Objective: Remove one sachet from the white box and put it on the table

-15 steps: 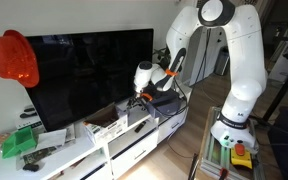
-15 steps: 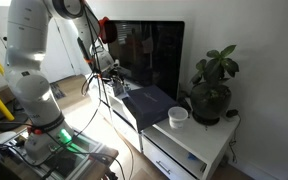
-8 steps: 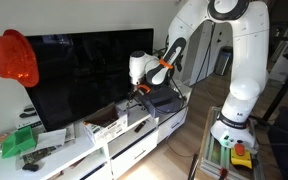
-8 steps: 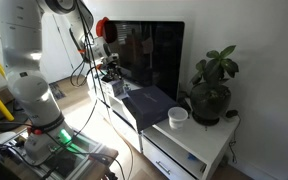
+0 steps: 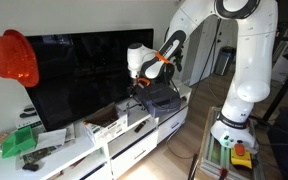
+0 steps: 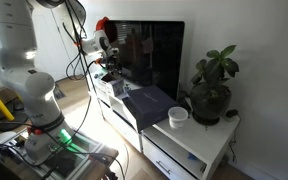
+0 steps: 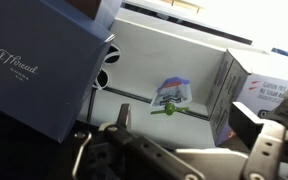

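My gripper (image 5: 137,93) hangs open and empty above the white table (image 5: 134,150), between the white box (image 5: 108,126) and a dark blue box (image 5: 160,101). It also shows in an exterior view (image 6: 108,72). In the wrist view my open fingers (image 7: 187,120) frame a small pouch on the table top (image 7: 144,60), with a printed white box wall (image 7: 246,85) at the right. The white box holds some tan and pale things, too small to tell apart as a sachet. The small white pouch with a green cap (image 7: 171,95) lies on the table just beyond my fingertips.
The dark blue box fills the left of the wrist view (image 7: 34,70). A large TV (image 5: 84,75) stands behind. A green container (image 5: 18,141) lies at the table's far end under a red hat (image 5: 12,57). A white cup (image 6: 178,116) and a potted plant (image 6: 212,88) stand at the opposite end.
My gripper has risen a little. Nothing on the table has moved.
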### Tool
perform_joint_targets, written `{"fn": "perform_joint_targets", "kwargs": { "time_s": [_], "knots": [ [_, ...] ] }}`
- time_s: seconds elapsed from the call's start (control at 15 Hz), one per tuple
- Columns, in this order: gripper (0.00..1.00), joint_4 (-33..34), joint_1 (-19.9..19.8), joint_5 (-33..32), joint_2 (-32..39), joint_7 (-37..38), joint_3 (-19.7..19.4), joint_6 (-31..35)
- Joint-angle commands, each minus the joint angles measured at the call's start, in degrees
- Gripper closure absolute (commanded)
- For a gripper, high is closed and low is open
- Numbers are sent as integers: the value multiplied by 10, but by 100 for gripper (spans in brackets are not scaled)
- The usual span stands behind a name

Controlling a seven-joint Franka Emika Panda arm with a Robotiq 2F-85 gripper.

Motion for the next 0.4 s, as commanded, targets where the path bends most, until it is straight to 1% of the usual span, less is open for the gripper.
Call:
{"fn": "perform_joint_targets", "kwargs": {
  "time_s": [0.0,0.33],
  "knots": [
    [0,-1,37,18,-2,-15,-36,1],
    [0,-1,38,18,-2,-19,-38,-1]
  ]
}}
